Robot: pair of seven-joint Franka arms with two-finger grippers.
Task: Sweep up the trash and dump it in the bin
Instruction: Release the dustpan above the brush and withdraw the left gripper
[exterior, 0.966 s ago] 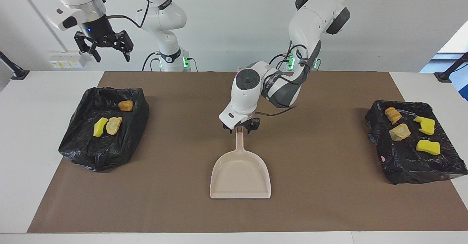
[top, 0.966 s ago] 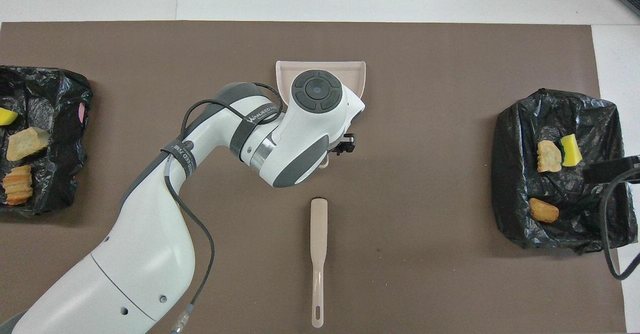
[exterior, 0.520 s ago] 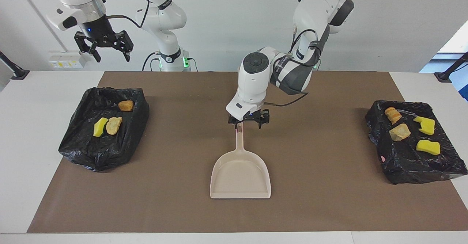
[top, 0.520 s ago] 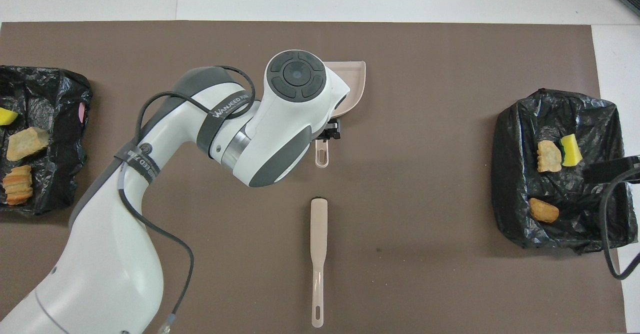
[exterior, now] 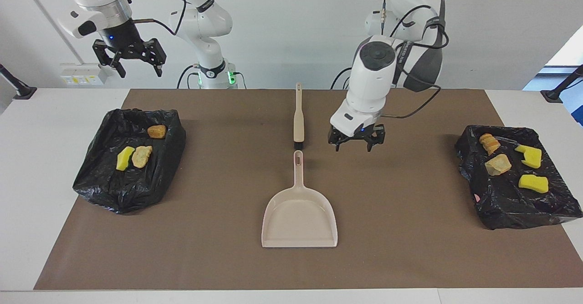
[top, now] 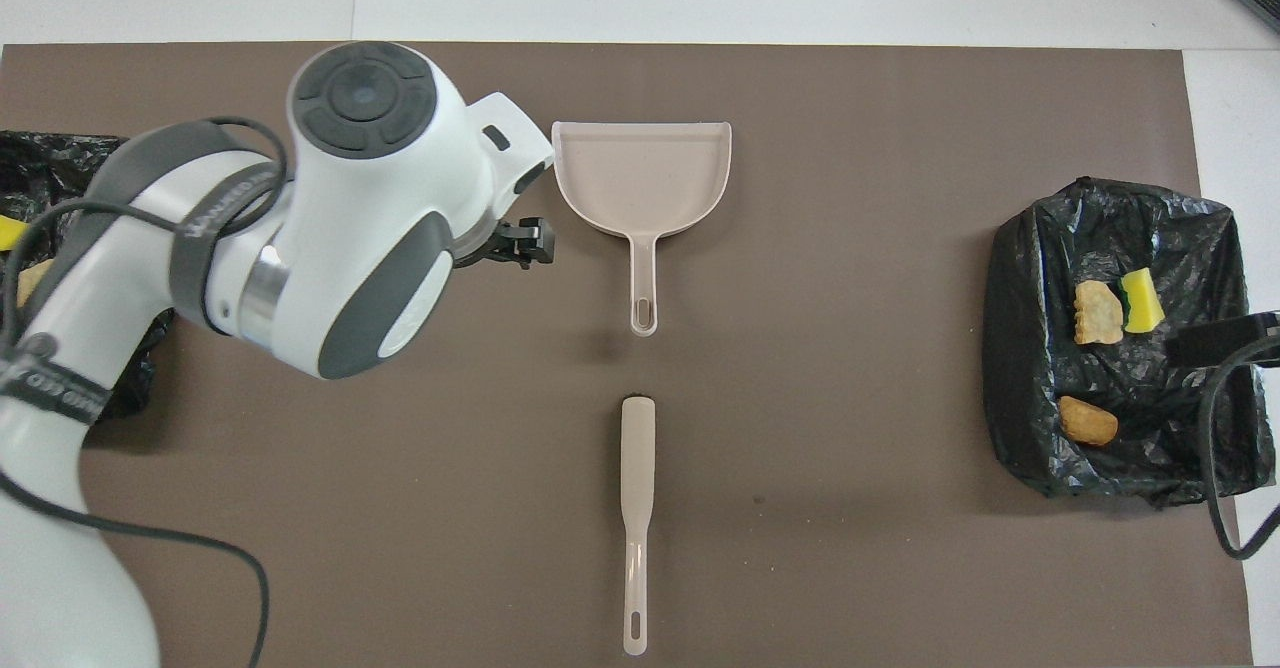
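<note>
white table (exterior: 54,113) with a brown mat (exterior: 410,258) spread over most of its top

on the mat's middle lie a beige dustpan (exterior: 299,215), flat with its handle pointing toward the robots, and nearer to the robots a beige brush (exterior: 299,115), lying in line with that handle and just apart from its end. a bin lined with black plastic (exterior: 130,163) sits at the right arm's end of the mat, and a second black-lined bin (exterior: 517,176) at the left arm's end, partly over the mat's edge. the white tabletop shows bare as a strip around the mat on every side but the robots'.
</note>
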